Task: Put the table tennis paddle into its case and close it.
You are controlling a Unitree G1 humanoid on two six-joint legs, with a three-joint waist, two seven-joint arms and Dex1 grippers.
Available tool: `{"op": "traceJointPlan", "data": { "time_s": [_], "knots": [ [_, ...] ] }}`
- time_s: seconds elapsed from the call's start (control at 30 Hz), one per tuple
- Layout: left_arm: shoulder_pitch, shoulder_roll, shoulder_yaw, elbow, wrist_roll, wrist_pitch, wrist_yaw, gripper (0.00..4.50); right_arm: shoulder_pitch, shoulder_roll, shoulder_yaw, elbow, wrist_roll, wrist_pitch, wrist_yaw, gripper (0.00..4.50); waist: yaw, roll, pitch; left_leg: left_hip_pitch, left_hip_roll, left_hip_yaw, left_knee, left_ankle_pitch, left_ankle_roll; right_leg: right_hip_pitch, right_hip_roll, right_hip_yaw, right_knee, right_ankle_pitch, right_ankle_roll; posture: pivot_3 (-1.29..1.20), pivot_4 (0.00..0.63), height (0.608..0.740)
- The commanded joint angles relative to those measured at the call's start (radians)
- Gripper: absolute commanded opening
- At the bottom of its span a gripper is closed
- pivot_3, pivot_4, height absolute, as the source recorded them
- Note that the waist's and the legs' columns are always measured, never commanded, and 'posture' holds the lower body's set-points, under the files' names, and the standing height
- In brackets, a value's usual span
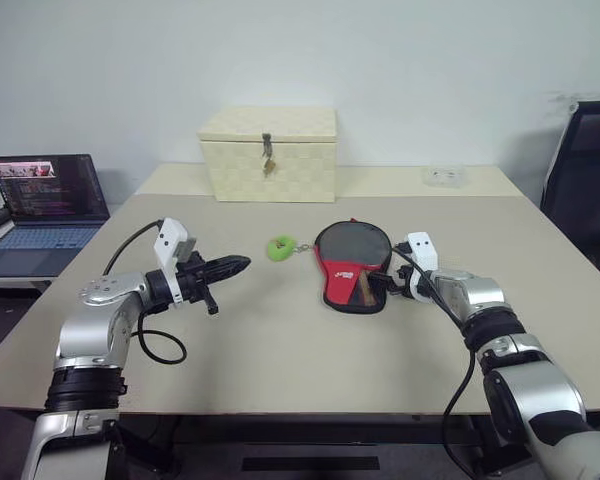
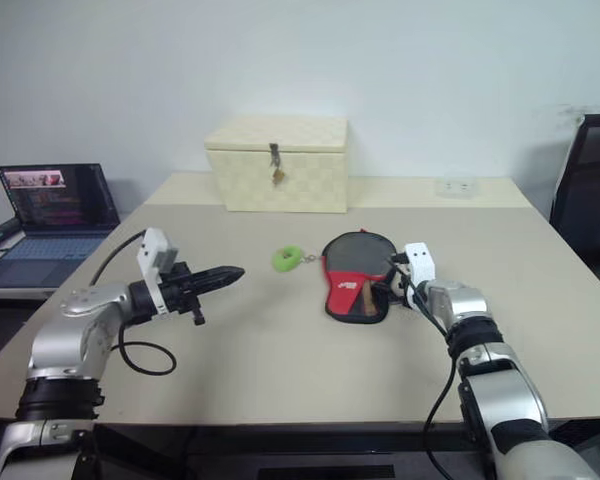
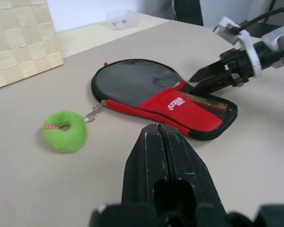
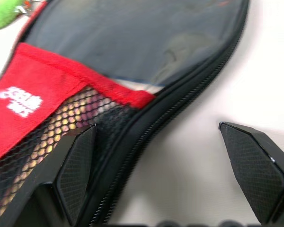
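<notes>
Now right end effector (image 1: 384,284) agape, at case (image 1: 352,266)

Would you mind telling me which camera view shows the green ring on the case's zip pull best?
The left wrist view: the green ring lies whole and close, its metal clip meeting the case. Both eye views show it small, to the robot's left of the case. The right wrist view catches a cut-off green bit at the frame's corner.

The case (image 1: 353,268), a soft paddle-shaped pouch with a black round part, a red section and a mesh pocket at its narrow end, lies flat on the table, and the table tennis paddle's handle (image 1: 365,289) shows through the mesh.
</notes>
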Motion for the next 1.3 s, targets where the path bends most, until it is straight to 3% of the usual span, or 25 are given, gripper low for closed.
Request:
{"op": "traceJointPlan", "data": {
  "time_s": [0.03, 0.47, 0.57, 0.73, 0.8, 0.97, 1.3],
  "knots": [
    [-0.006, 0.022, 0.012, -0.048, -0.023, 0.0, 0.015, 0.01, -0.034, 0.015, 0.002, 0.054, -0.033, -0.028, 0.026, 4.43, -0.001, 0.0, 0.0, 0.0, 0.0, 0.0, 0.0, 0.0, 0.0, 0.0, 0.0, 0.0, 0.0, 0.0, 0.0, 0.0, 0.15, 0.74],
    [0.003, 0.026, 0.002, -0.069, -0.028, 0.0, 0.035, 0.01, -0.075, 0.135, 0.028, 0.177, -0.119, -0.043, 0.102, 4.43, -0.04, -0.001, 0.0, 0.006, 0.002, 0.001, -0.001, 0.0, 0.0, 0.001, 0.0, 0.003, 0.004, 0.0, 0.0, 0.0, 0.15, 0.74],
    [0.012, 0.031, 0.005, -0.074, -0.026, 0.0, 0.039, 0.0, -0.087, 0.145, 0.006, 0.209, -0.116, -0.047, 0.094, 3.86, -0.045, -0.001, -0.001, 0.009, 0.002, 0.001, -0.001, 0.0, 0.0, 0.002, 0.0, 0.005, 0.006, 0.0, -0.001, 0.0, 0.15, 0.74],
    [0.032, 0.043, 0.014, -0.096, -0.042, 0.017, 0.031, 0.0, -0.117, 0.165, -0.076, 0.249, -0.063, -0.021, 0.093, 2.27, -0.046, -0.001, -0.001, 0.011, 0.002, 0.001, -0.001, 0.0, 0.0, 0.002, 0.0, 0.005, 0.01, -0.001, -0.001, 0.0, 0.15, 0.74],
    [0.037, 0.047, 0.015, -0.1, -0.051, 0.025, 0.025, 0.0, -0.129, 0.174, -0.108, 0.257, -0.044, -0.009, 0.093, 1.43, -0.046, -0.001, -0.001, 0.012, 0.002, 0.001, -0.001, 0.0, 0.0, 0.002, 0.0, 0.005, 0.011, -0.001, -0.001, 0.0, 0.15, 0.74],
    [0.048, 0.062, 0.009, -0.11, -0.076, 0.04, -0.006, 0.0, -0.152, 0.202, -0.164, 0.265, -0.012, 0.012, 0.087, 0.04, -0.047, -0.001, -0.001, 0.012, 0.002, 0.001, -0.001, 0.0, 0.0, 0.002, 0.0, 0.005, 0.012, -0.001, -0.001, 0.0, 0.15, 0.74],
    [0.134, 0.115, 0.003, -0.217, -0.165, 0.135, -0.092, 0.0, -0.138, 0.284, -0.144, 0.141, 0.011, 0.149, 0.183, 0.01, -0.064, -0.001, -0.001, 0.012, 0.003, 0.001, -0.004, 0.0, 0.0, 0.0, 0.001, 0.006, 0.012, -0.002, -0.004, 0.0, 0.15, 0.74]
  ]
}}
